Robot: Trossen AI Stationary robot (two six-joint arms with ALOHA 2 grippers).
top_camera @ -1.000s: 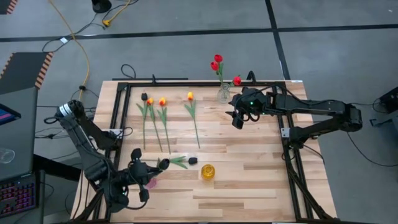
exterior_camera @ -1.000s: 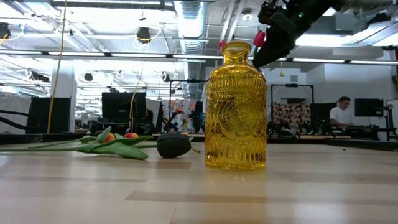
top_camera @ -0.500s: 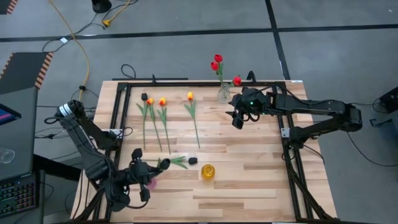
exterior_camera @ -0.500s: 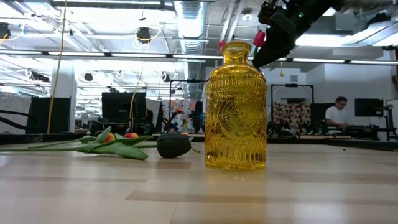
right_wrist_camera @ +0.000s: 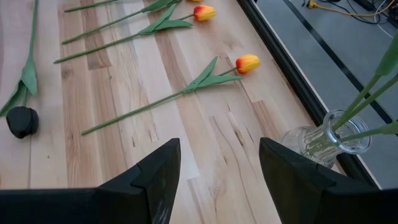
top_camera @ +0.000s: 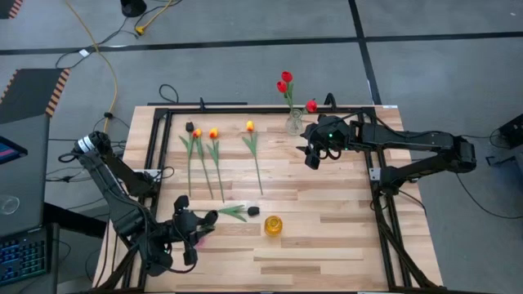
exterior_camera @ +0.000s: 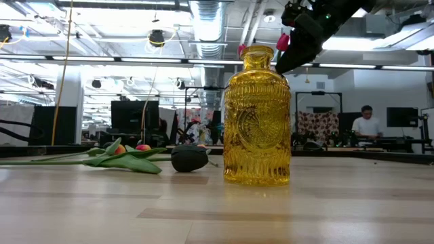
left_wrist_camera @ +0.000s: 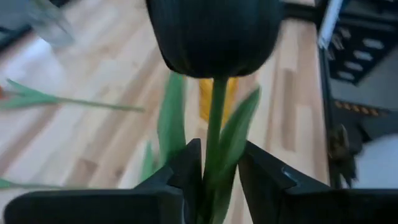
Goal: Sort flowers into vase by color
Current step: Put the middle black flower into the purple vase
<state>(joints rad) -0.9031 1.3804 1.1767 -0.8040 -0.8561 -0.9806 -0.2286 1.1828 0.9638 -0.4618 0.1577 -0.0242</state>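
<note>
My left gripper (top_camera: pixel 196 222) is near the table's near-left corner, opening around a black tulip whose head (left_wrist_camera: pixel 214 34) sticks out past the fingertips toward the yellow vase (top_camera: pixel 273 225). Another black tulip (top_camera: pixel 252 211) lies flat on its leaves just left of that vase, and its head (exterior_camera: pixel 190 159) also shows in the low view. Two yellow-orange tulips (top_camera: pixel 214 155) and a third black one (top_camera: pixel 189 131) lie in a row at far left, and one more yellow-orange tulip (top_camera: pixel 253 155) lies beside them. Red tulips (top_camera: pixel 284 82) stand in a clear vase (top_camera: pixel 294 125). My right gripper (top_camera: pixel 314 157) hovers open beside it. My left gripper has the black tulip's green stem (left_wrist_camera: pixel 213 146) between its two fingers, a short way below the head, with a leaf (left_wrist_camera: pixel 239 134) caught alongside. The stem runs along the fingers and the head points forward toward the table's right. The stem's lower end is hidden by the gripper.
A black metal frame (top_camera: pixel 245 109) edges the table's far, left and right sides. The yellow vase (exterior_camera: pixel 256 115) stands upright near the table's middle front. Bare wood lies right of it. A person (exterior_camera: pixel 366 122) sits far off in the room.
My left wrist has shifted a little while starting to open around the black tulip's stem. The flowers on the table, both vases and my right arm have kept still.
</note>
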